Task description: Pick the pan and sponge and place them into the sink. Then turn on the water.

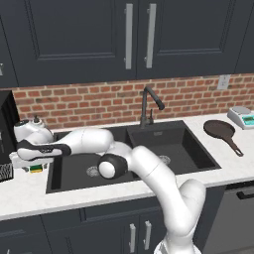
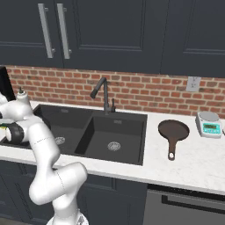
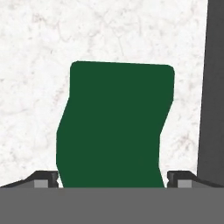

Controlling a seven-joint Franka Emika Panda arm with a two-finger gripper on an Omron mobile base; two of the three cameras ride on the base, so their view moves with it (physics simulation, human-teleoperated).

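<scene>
Gripper [image 3: 113,177] jaws spread wide, straddling the green-topped sponge [image 3: 114,127] without clamping it; the sponge lies on the speckled white marble bench [image 3: 35,65] left of the black double sink [image 1: 149,149]. Round brown pan [image 1: 219,129] sits far right on the bench.

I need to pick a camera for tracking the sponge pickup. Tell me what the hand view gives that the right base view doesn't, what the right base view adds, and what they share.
Hand view alone: the sponge's green top close up, lying between the open gripper's two fingertips, one on each side.

Right base view alone: the pan on the counter right of the sink, the dark faucet with no water running, a scale, the brick wall.

Both: the white marble counter and a dark sink edge.
</scene>
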